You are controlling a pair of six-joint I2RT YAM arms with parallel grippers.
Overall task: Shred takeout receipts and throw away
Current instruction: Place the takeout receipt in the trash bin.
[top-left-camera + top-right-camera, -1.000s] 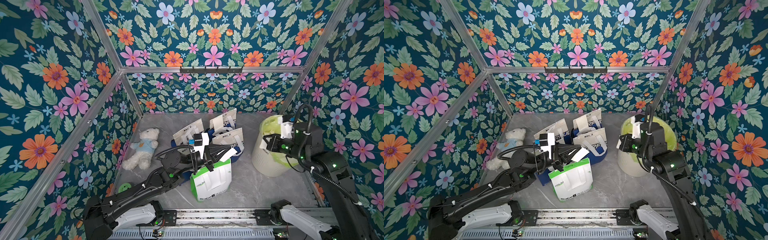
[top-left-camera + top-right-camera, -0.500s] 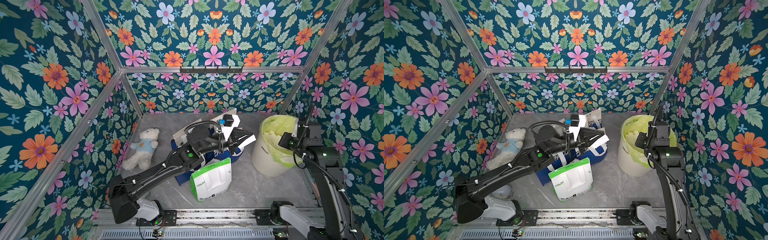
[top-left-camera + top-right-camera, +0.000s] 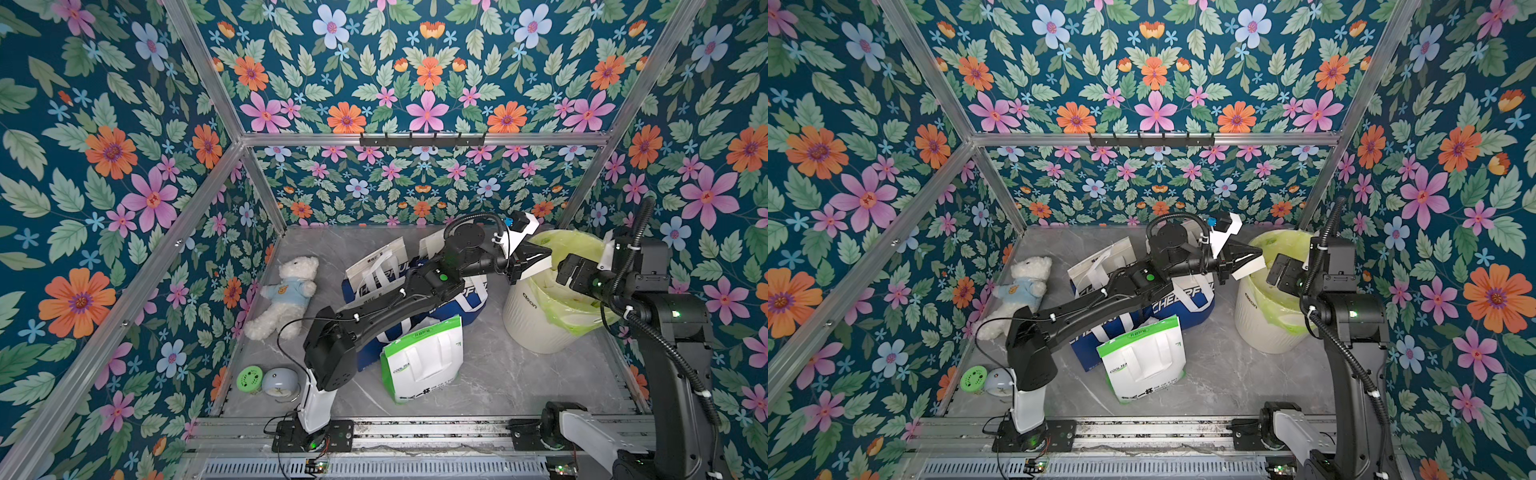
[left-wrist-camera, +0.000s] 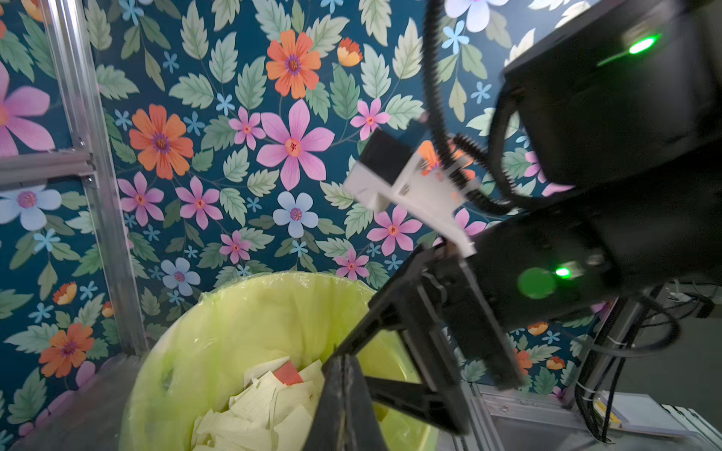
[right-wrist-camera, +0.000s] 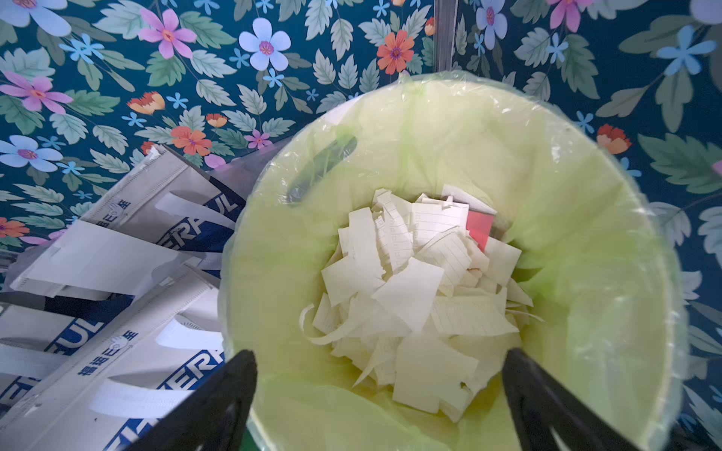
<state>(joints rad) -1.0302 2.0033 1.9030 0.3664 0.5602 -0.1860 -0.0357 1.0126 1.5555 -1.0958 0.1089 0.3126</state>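
A: What crowds the bin [image 3: 523, 316]?
B: Bags [image 3: 376, 274] just beside it. The right gripper [image 5: 375, 390], jaws spread wide, hangs over the torn pieces [image 5: 414, 296] inside.
A: The left gripper [image 3: 546, 252]?
B: Pinching a white receipt [image 3: 1250, 266] over the rim on the bags' side; the two grippers near each other, far rim free

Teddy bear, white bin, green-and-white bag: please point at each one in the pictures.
teddy bear [image 3: 286, 291]: in a top view, its blue shirt.
white bin [image 3: 524, 324]: in a top view, its outer wall.
green-and-white bag [image 3: 424, 365]: in a top view, its front face.
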